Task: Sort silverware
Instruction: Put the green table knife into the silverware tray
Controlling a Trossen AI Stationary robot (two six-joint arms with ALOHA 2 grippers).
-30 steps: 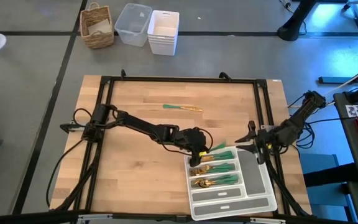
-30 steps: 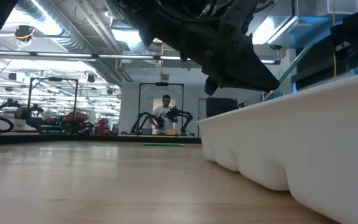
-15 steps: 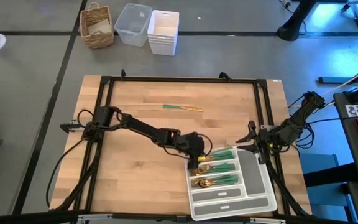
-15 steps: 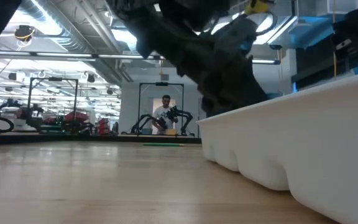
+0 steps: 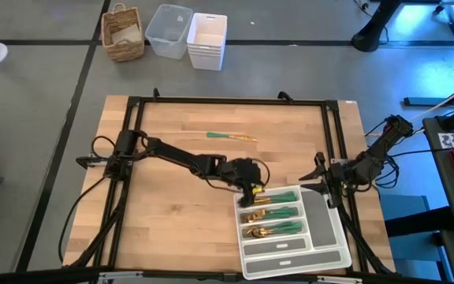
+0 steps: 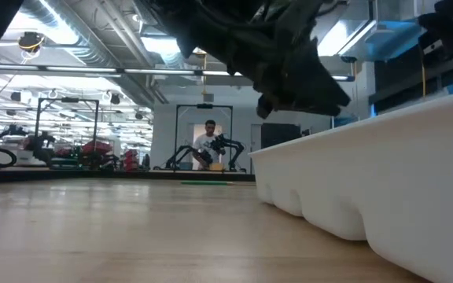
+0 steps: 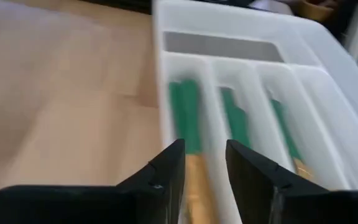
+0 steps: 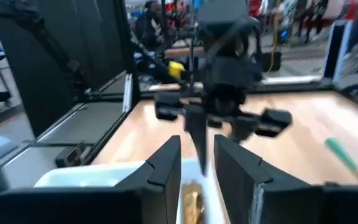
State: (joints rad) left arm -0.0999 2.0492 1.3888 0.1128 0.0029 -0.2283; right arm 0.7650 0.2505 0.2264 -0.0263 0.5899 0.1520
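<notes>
The white tray sits at the table's near right and fills the right of the low view. Three of its compartments hold green-handled, gold-headed silverware, which lies flat in them. One more piece lies alone on the wood toward the far edge. My left gripper hovers open over the tray's far left corner, holding nothing. My right gripper waits open at the tray's far right side.
A black frame borders the table. Beyond the far edge, on the floor, stand a wicker basket, a clear container and stacked white bins. Bare wood spreads left of the tray. A person stands far off in the room.
My left gripper dipped toward the tray's far compartment, then rose and drew back a little toward the table's far edge. The green-handled piece that slanted up from it a second ago now lies flat in that compartment.
</notes>
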